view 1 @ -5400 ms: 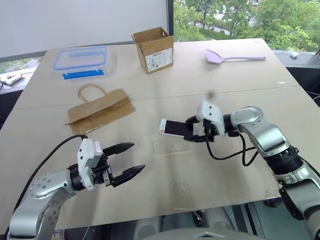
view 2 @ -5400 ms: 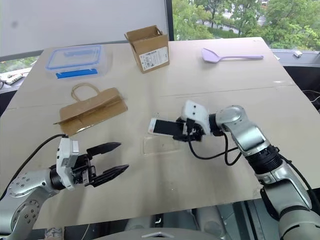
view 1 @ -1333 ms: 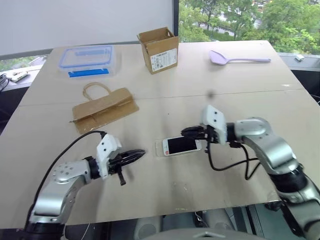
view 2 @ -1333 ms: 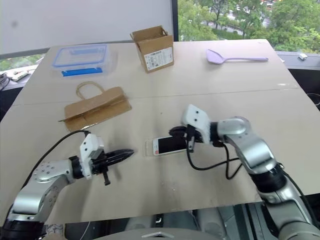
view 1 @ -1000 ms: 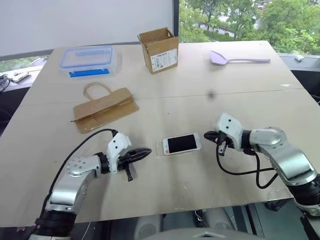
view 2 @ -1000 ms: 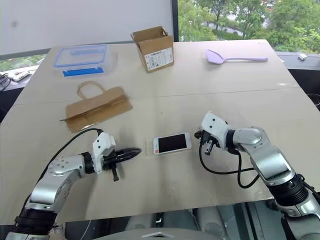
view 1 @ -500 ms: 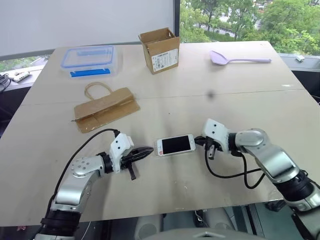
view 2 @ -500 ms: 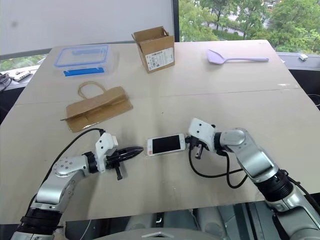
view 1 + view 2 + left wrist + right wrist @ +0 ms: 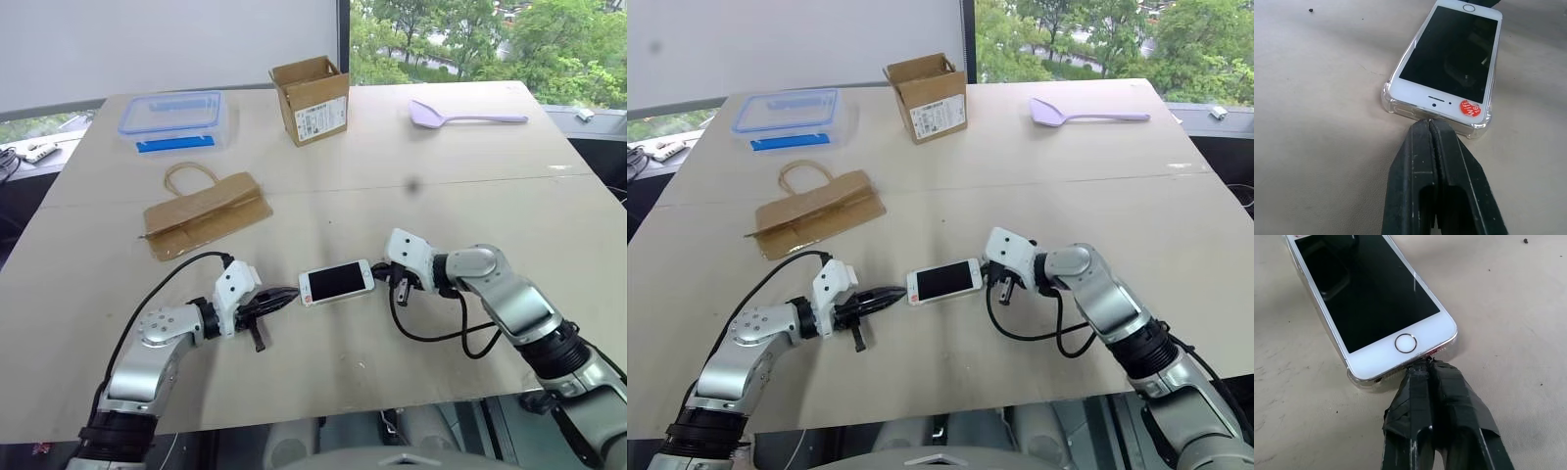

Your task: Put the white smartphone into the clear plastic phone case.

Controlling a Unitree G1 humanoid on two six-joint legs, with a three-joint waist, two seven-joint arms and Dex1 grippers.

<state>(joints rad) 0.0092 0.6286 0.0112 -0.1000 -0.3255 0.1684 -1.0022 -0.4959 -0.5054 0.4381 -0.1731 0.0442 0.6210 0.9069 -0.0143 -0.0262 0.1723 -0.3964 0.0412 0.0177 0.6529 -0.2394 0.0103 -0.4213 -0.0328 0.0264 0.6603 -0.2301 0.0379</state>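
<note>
Phone (image 9: 336,282) lies face up on the table (image 9: 470,176), mid-front, sitting in the clear case (image 9: 1393,105), whose rim shows round its edges. Its long axis runs left-right, betw. the two arms. Left gripper (image 9: 1428,126), fingers pressed together & holding nothing, has its tip at the speaker end. Right gripper (image 9: 1425,364), likewise clenched & empty, butts the home-button end. Both abt equally near, one per short end, so a squeeze along the length looks the likely next push to seat it.
</note>
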